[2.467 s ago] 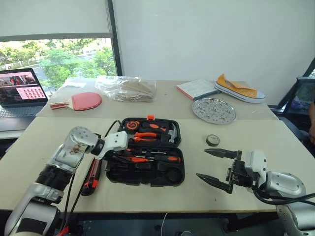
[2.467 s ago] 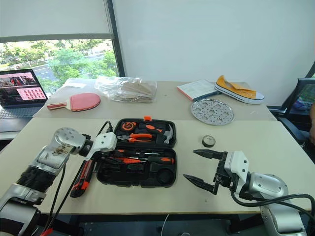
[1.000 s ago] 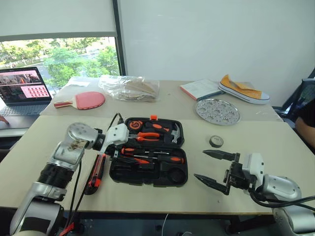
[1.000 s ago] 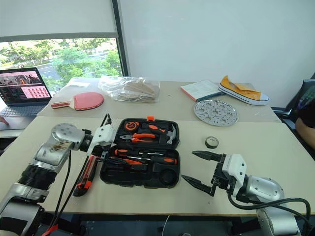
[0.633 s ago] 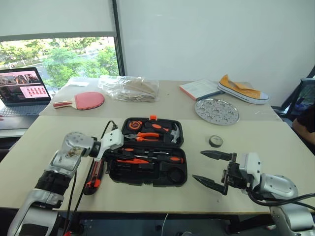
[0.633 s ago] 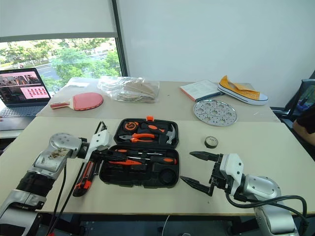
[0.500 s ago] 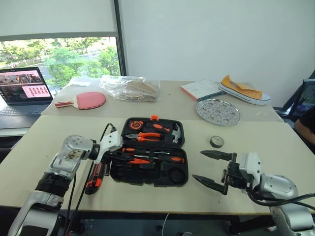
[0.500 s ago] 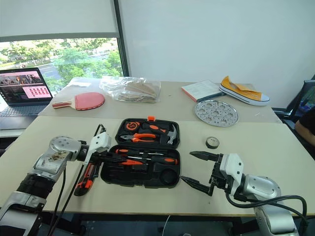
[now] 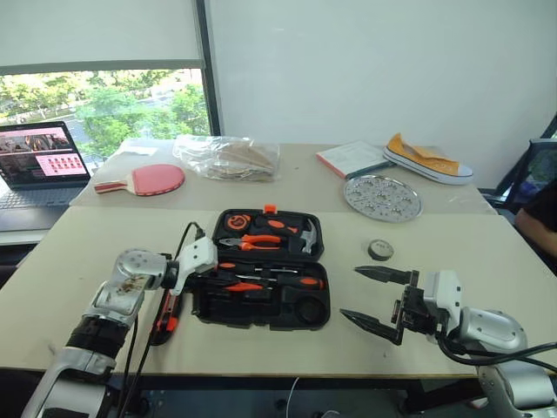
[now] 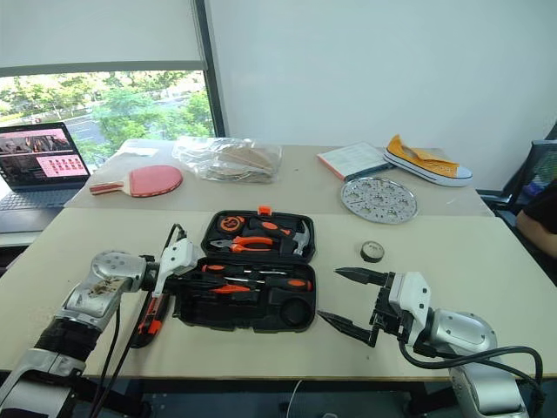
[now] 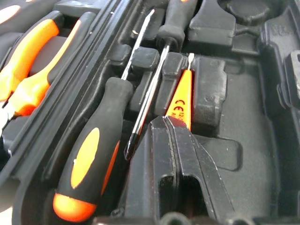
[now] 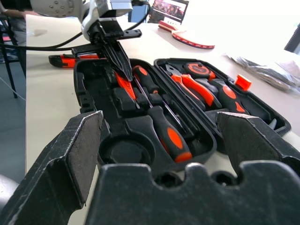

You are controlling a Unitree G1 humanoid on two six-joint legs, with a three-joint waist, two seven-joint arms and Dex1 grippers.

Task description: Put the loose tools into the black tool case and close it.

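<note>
Two grippers at open black tool case [image 9: 261, 292]: left gripper [image 12: 123, 70] clamped on small orange screwdriver [image 11: 180, 96] over near tray, right gripper [image 9: 376, 299] spread wide, empty. Next, probably: seat screwdriver; utility knife [image 9: 167, 306] outstanding beside case.

Our head stereo pair looks forward and down over the table [image 9: 78, 252] from above, far enough to take in both tabletops. Our left wrist cam sits tight over the black tool case [image 11: 243, 154]; the right wrist cam looks at it low, from farther back.
</note>
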